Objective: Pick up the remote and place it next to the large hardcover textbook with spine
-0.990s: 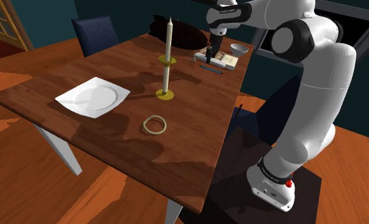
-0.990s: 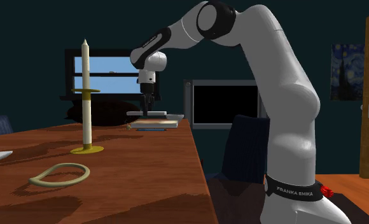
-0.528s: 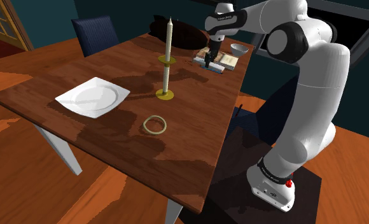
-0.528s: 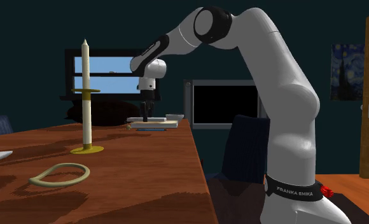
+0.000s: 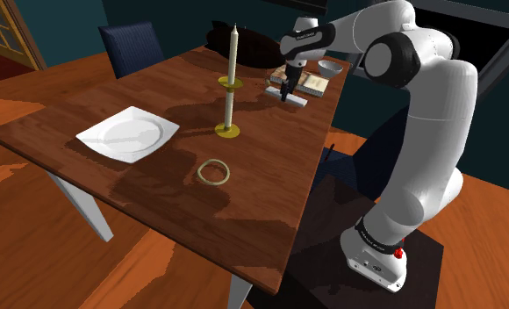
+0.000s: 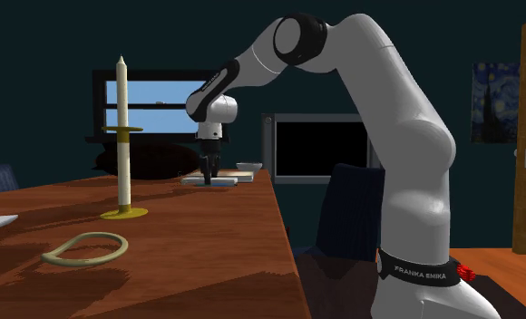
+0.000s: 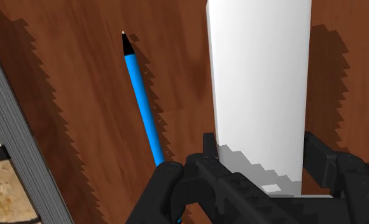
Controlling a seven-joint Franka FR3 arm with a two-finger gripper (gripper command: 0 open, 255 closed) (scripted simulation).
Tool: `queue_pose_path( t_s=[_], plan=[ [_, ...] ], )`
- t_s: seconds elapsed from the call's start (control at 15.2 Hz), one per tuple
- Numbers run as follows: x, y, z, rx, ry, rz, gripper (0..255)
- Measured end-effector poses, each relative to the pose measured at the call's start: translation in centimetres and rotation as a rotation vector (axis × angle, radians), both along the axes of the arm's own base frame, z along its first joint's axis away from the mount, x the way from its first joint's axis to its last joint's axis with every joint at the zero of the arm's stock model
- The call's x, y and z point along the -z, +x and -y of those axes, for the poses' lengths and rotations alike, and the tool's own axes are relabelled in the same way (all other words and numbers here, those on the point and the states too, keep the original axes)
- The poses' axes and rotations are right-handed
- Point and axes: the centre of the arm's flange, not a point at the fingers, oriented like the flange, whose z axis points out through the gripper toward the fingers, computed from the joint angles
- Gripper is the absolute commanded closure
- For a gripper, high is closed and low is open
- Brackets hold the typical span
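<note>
On the desk [image 7: 75,76] the hardcover book [image 7: 14,127] lies farthest back, then a blue pen [image 7: 142,102], then the white remote [image 7: 259,83], pinched between the fingers [image 7: 177,184]; placing looks nearly done, and the next move calls for letting go

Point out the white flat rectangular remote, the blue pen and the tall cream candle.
white flat rectangular remote [image 7: 259,83]: wrist view, middle of its top face.
blue pen [image 7: 144,108]: wrist view, middle of its shaft.
tall cream candle [image 5: 233,53]: shoulder view, upper stick above the holder's collar.
</note>
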Motion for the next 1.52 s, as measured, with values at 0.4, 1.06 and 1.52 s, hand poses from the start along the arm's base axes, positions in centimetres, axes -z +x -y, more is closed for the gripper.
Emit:
queue_pose_path(
  t_s=[0.4,1.06,1.52],
  plan=[
    [1.1,0.1,0.0,0.0,0.0,0.0,255],
    [0.5,0.2,0.0,0.0,-0.001,0.001,0],
    [-3.9,0.1,-0.1,0.0,-0.001,0.001,0]
  ],
)
